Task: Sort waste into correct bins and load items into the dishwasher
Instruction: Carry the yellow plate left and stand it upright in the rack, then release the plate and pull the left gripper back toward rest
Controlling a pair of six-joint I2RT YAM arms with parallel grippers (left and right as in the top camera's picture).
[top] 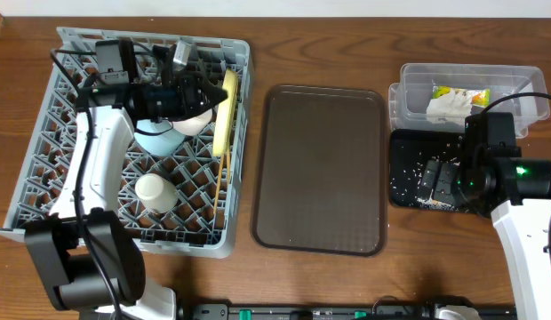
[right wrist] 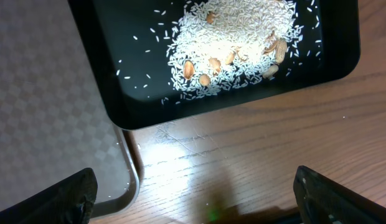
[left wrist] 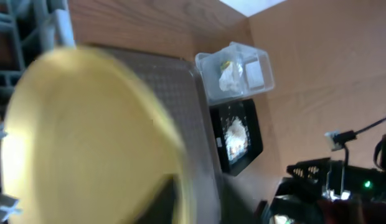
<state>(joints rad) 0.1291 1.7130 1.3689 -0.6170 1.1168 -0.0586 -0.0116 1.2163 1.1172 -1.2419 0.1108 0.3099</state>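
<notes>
Standing on edge by the right wall of the dish rack [top: 243,133] was the yellow-green plate [top: 227,107] | left gripper [top: 204,93] right beside it, couldn't tell if clamped or loose | right gripper [top: 443,178] gaped empty over the black tray [top: 404,147] | risk: plate might've toppled if let go unseated, lol

No legible text, brand, number or sign found; the print on the green-yellow wrapper [top: 462,92] is too small to read.

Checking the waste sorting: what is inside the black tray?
The black tray holds a heap of rice grains with a few brown nut-like pieces. From overhead, the right arm covers much of the tray, so that part is hidden there.
</notes>
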